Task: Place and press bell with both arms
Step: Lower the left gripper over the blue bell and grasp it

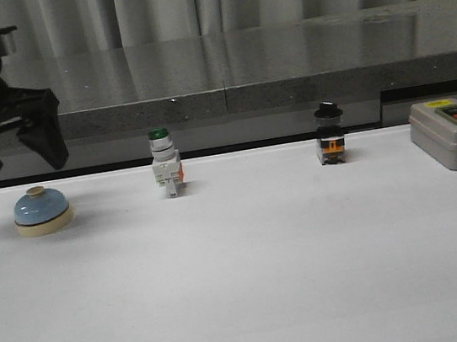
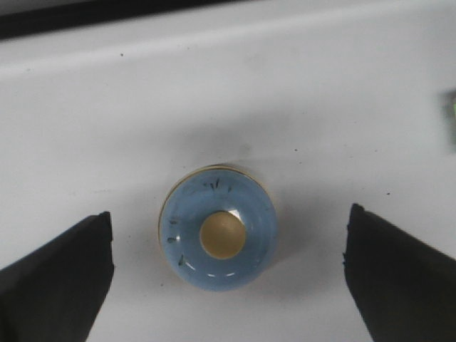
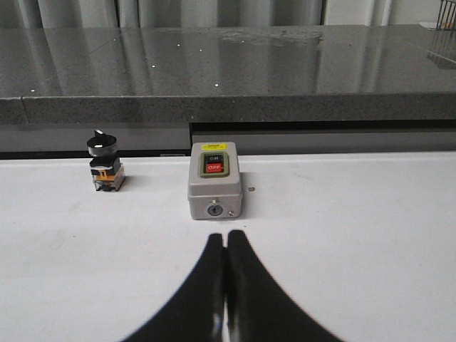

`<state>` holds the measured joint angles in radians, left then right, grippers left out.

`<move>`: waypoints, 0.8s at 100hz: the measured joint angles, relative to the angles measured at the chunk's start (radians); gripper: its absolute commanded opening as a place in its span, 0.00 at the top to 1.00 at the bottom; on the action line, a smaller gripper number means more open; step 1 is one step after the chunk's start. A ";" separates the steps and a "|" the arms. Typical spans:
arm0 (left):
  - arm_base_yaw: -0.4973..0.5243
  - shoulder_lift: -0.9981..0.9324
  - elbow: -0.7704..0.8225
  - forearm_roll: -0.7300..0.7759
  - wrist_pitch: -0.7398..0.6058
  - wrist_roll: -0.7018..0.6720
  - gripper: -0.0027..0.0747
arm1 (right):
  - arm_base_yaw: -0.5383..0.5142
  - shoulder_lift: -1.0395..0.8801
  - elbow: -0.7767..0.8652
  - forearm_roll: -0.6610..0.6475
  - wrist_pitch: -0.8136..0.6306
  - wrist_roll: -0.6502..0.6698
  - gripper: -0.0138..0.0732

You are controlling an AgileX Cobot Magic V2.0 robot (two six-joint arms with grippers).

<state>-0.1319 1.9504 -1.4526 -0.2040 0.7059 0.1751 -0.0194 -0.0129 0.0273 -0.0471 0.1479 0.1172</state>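
- At about nine o'clock on the white table [image 1: 252,278], seen from the front, sits the small glossy light-blue dome bell with its cream base and cream button [image 1: 41,209], upright and free of any grip.
- Above it, at roughly ten o'clock in the front view, hangs the bulky black left arm's hand [image 1: 20,153], its two fingers spread wide apart and clear of the bell.
- From the left wrist view the bell [image 2: 218,227] lies midway between the two dark fingertips [image 2: 60,274], one at nine o'clock and one at three o'clock of the dome, neither touching it; that centring suggests the hand is lined up to come down and grasp the bell by its sides.
- Off the bell's three o'clock, well apart, stands a green-capped white push-button switch [image 1: 167,173]; farther along the same row are a black-knobbed selector switch [image 1: 331,134] and a grey box with a red button [image 1: 453,132].
- The right arm's hand [image 3: 226,285] shows only in its own wrist view, fingers pressed together with nothing between them, pointing toward the grey box [image 3: 214,182]; it looks parked, probably waiting to press once the bell is placed.
- Judging by this, the task is at its start: the bell is not yet lifted, placed or pressed.
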 measured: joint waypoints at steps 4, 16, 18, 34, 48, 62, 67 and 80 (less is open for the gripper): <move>0.000 0.016 -0.002 0.000 0.000 0.000 0.17 | 0.000 0.000 0.000 0.000 0.000 0.000 0.92; 0.000 0.062 -0.012 0.000 -0.002 0.000 0.17 | 0.000 0.000 0.000 0.000 0.000 0.000 0.92; 0.000 0.070 -0.014 0.000 -0.002 0.000 0.17 | 0.000 0.000 0.000 0.000 0.000 0.000 0.92; 0.000 0.121 -0.022 0.000 -0.012 0.000 0.17 | 0.000 0.000 0.000 0.000 0.000 0.000 0.92; 0.000 0.148 -0.035 0.000 -0.021 0.000 0.21 | 0.000 0.000 0.000 0.000 0.000 0.000 0.92; 0.000 0.153 -0.039 0.000 -0.027 0.000 0.44 | 0.000 0.000 0.000 0.000 0.000 0.000 0.92; 0.000 0.153 -0.040 0.000 -0.027 0.000 0.51 | 0.000 0.000 0.000 0.000 0.000 0.000 0.92; 0.000 0.153 -0.041 0.000 -0.031 0.000 0.56 | 0.000 0.000 0.000 0.000 0.000 0.000 0.92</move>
<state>-0.1319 2.1030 -1.4934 -0.2040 0.6746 0.1751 -0.0194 -0.0129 0.0273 -0.0471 0.1479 0.1172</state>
